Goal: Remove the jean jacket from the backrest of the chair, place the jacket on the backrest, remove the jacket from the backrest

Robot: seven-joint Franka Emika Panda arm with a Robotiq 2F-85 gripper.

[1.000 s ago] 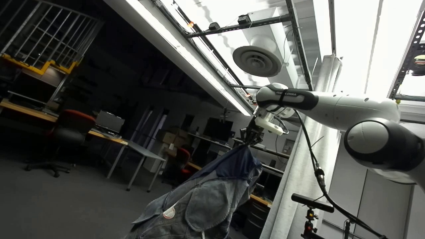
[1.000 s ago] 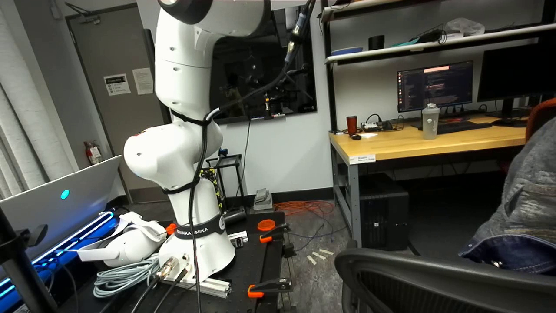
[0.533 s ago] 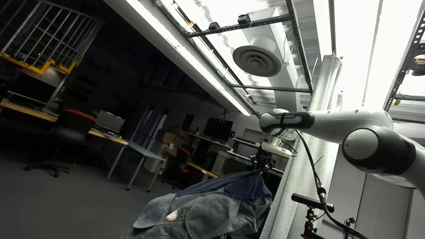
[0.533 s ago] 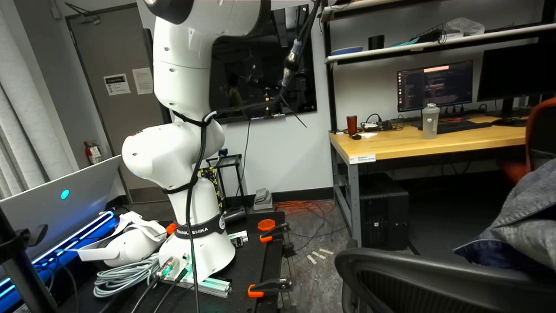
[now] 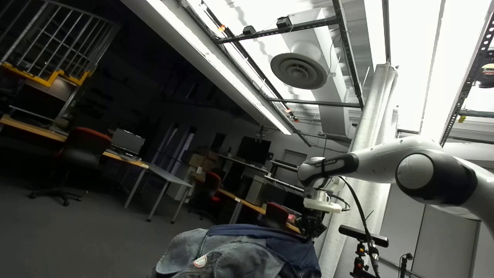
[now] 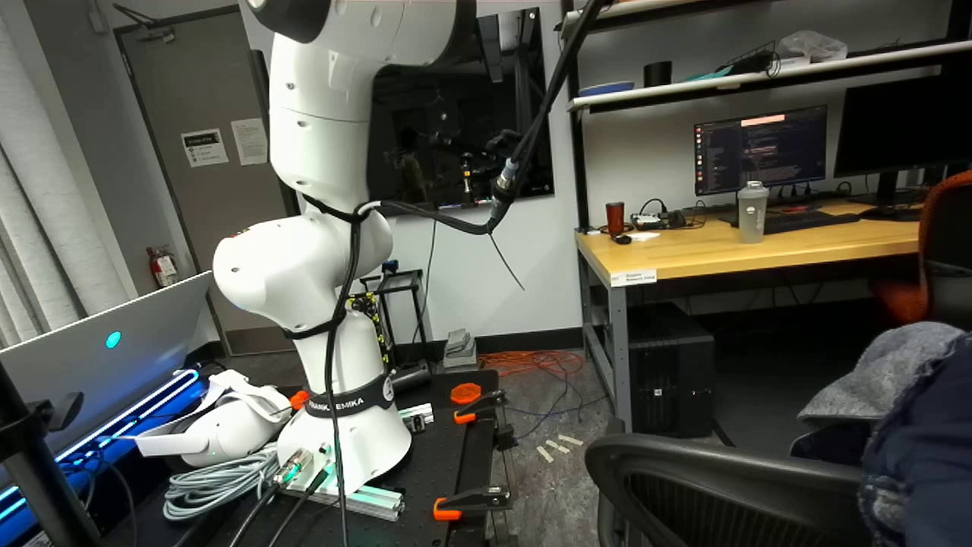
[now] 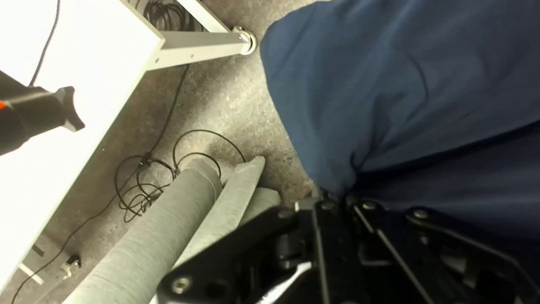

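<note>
My gripper (image 5: 312, 234) is shut on the jean jacket (image 5: 239, 251) in an exterior view, at the jacket's upper right end. In the wrist view the fingertips (image 7: 342, 199) pinch the jacket's dark-blue cloth (image 7: 392, 93), which spreads to the right. In an exterior view the jacket (image 6: 930, 448) hangs at the right edge, and its dark-blue part covers the right end of the backrest (image 6: 729, 462). The chair (image 6: 683, 501) shows only as that dark rounded top with mesh below. Whether the jacket rests on the backrest or only hangs before it, I cannot tell. The gripper is outside that view.
A white table (image 7: 55, 139), a grey curtain (image 7: 160, 236) and loose cables lie below in the wrist view. A camera on a stand (image 5: 362, 235) is right of the gripper. A wooden desk (image 6: 752, 254) and an orange chair (image 6: 904, 292) stand behind the jacket.
The arm and gripper have moved down, lowering the jacket, which has slumped and bunched. The dark-blue part has come in front of the backrest's right end.
</note>
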